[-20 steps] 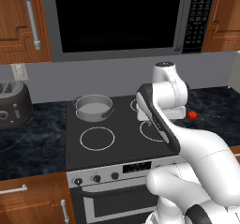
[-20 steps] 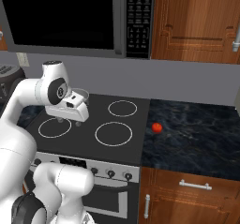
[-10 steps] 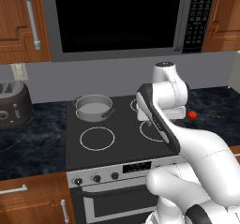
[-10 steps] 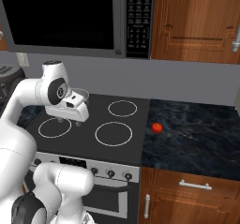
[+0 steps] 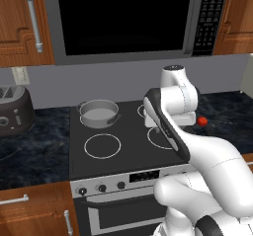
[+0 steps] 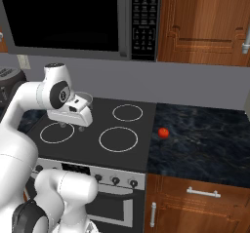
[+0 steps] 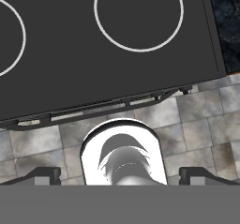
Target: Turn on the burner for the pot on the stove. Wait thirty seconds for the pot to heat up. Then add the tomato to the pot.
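Observation:
The grey pot (image 5: 99, 114) stands on the back left ring of the black stove (image 5: 126, 153); in the right base view its rim (image 6: 86, 97) peeks out behind my hand. The red tomato (image 5: 202, 121) (image 6: 163, 132) lies on the dark counter just right of the stove. My gripper (image 6: 71, 125) hangs above the middle of the cooktop, pointing down, well apart from pot and tomato. In the hand view its fingertips (image 7: 44, 175) stand wide apart with nothing between them, so the gripper (image 7: 120, 176) is open. The stove's black knobs (image 5: 102, 187) (image 6: 115, 180) sit on the silver front panel.
A black microwave (image 5: 123, 18) hangs over the stove. A dark toaster (image 5: 12, 112) stands on the left counter. Wooden cabinets (image 6: 205, 22) flank the microwave, with cupboard doors (image 6: 200, 203) below the counter. Tiled floor (image 7: 197, 120) lies in front of the oven.

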